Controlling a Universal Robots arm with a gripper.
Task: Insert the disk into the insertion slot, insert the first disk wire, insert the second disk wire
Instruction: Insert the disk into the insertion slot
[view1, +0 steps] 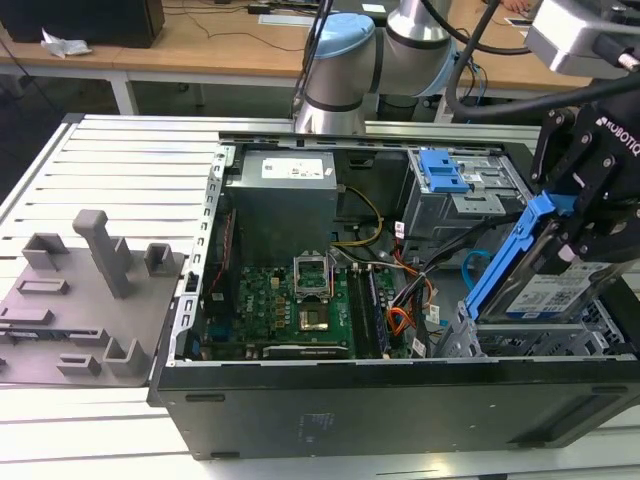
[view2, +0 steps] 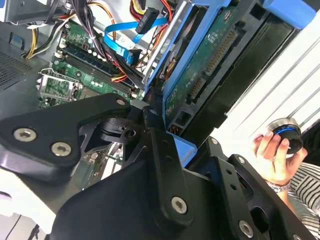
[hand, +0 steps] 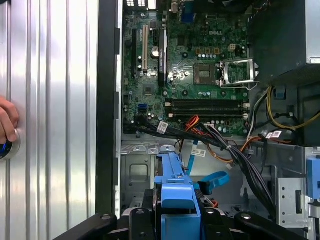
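My gripper (view1: 578, 232) is shut on the disk (view1: 548, 292), a silver drive with a white label in a bright blue carrier rail (view1: 512, 258). The disk hangs tilted, its lower edge just above the insertion slot (view1: 520, 343), a low grey perforated cage at the case's front corner on the exterior view's right. Seen from the second wrist view, the disk's green circuit side (view2: 210, 55) faces the camera and a black finger (view2: 156, 131) presses the blue carrier (view2: 182, 146). The carrier's end (hand: 175, 192) sticks out over grey sheet metal (hand: 137, 172) in the first wrist view. A blue flat wire (view1: 470, 265) and orange wires (view1: 400, 320) lie loose beside the slot.
A taller grey cage with blue latches (view1: 455, 180) stands behind the slot. The motherboard (view1: 290, 305) and power supply (view1: 280, 200) fill the case's other side. A grey fixture plate (view1: 85, 290) lies on the slatted table. A person's hand (view2: 272, 157) holds a knob beside the case.
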